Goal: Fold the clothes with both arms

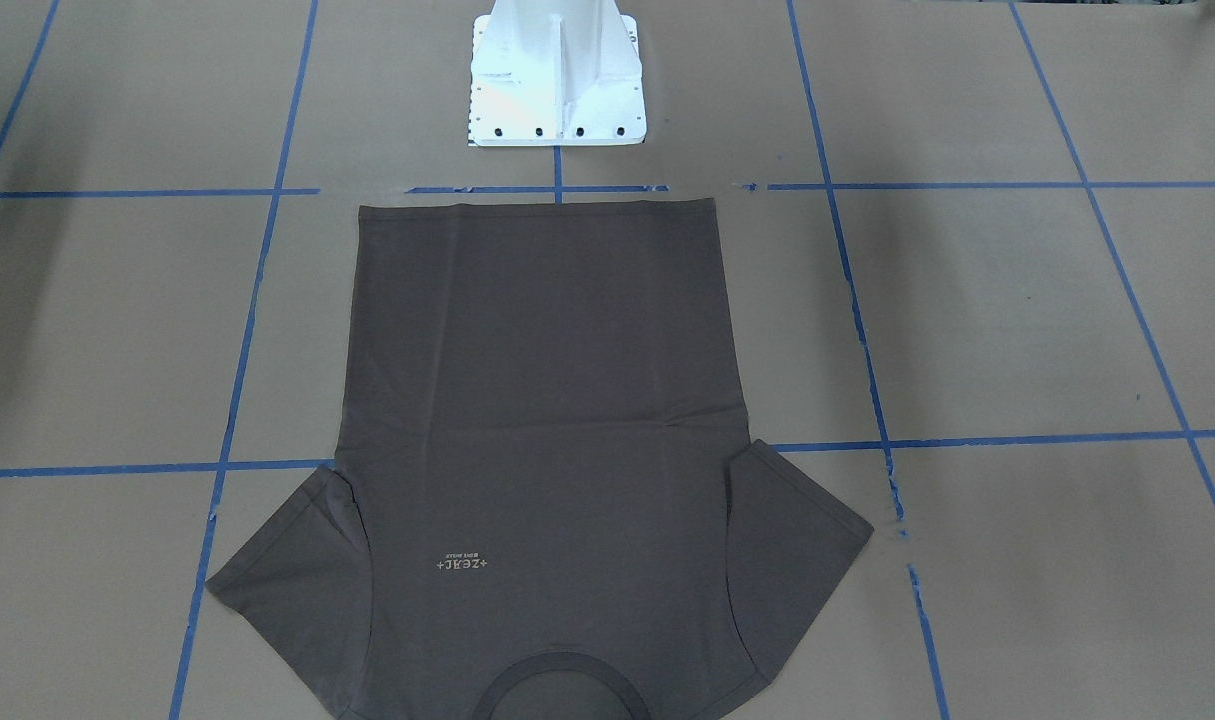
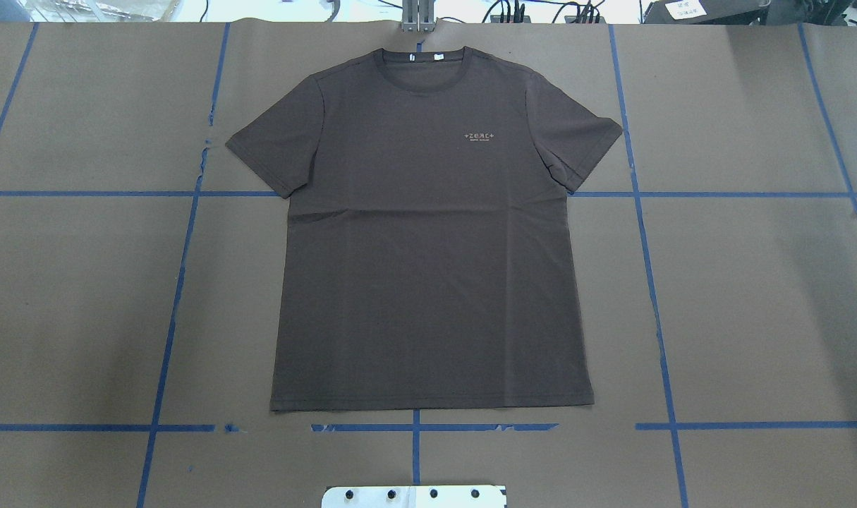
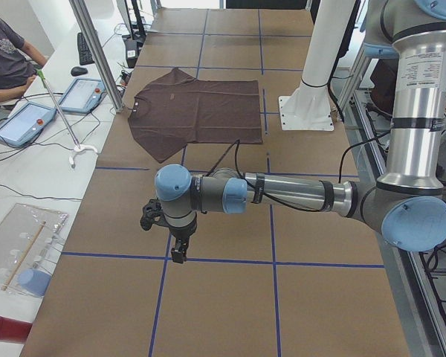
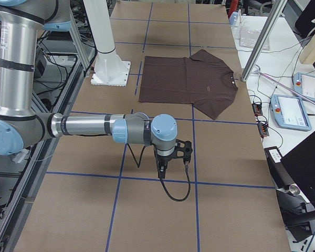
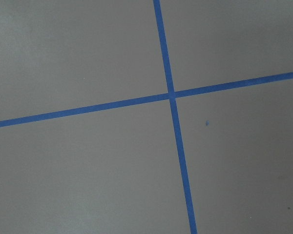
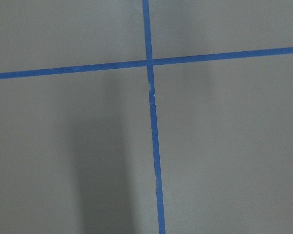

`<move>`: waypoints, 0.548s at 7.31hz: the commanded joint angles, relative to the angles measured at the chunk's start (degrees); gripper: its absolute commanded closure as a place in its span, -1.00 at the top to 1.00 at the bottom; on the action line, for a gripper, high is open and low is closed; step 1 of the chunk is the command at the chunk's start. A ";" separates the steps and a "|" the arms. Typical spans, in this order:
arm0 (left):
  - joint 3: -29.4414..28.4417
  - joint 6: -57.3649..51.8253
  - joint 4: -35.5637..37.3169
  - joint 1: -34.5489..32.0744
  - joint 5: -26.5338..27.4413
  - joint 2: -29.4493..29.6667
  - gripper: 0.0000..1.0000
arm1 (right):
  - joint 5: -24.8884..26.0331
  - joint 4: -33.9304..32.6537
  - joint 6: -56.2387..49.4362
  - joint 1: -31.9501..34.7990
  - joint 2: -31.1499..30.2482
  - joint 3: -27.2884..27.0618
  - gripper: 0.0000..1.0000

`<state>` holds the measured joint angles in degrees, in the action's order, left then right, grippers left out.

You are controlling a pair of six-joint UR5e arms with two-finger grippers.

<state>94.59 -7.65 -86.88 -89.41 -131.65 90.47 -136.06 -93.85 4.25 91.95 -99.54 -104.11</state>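
Observation:
The dark brown-grey T-shirt [image 2: 428,247] lies spread flat, front up, on the brown table, with its collar at the far edge and its hem towards the robot's base. It also shows in the front-facing view [image 1: 537,400]. Neither arm appears in the overhead or front-facing views. In the left side view my left gripper [image 3: 180,249] hangs over bare table, well away from the T-shirt [image 3: 201,111]. In the right side view my right gripper [image 4: 161,168] hangs likewise, apart from the T-shirt [image 4: 189,79]. I cannot tell whether either gripper is open or shut. Both wrist views show only table and blue tape.
Blue tape lines [image 2: 181,268] divide the table into squares. The white pedestal [image 1: 557,80] stands just behind the shirt's hem. A metal post [image 3: 97,52] rises by the collar side. A seated person [image 3: 4,52] and tablets [image 3: 22,123] are at a side bench.

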 commanded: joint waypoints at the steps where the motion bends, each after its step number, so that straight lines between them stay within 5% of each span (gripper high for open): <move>1: 0.59 0.00 0.04 0.03 0.16 0.05 1.00 | 0.27 -0.19 0.14 0.07 1.00 0.05 1.00; 4: 2.09 0.62 -0.39 0.38 0.17 7.92 1.00 | -1.04 2.52 3.73 -2.72 7.13 0.57 1.00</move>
<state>96.12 -7.11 -86.98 -89.29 -131.43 94.16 -136.57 -93.02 6.17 90.93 -95.79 -103.83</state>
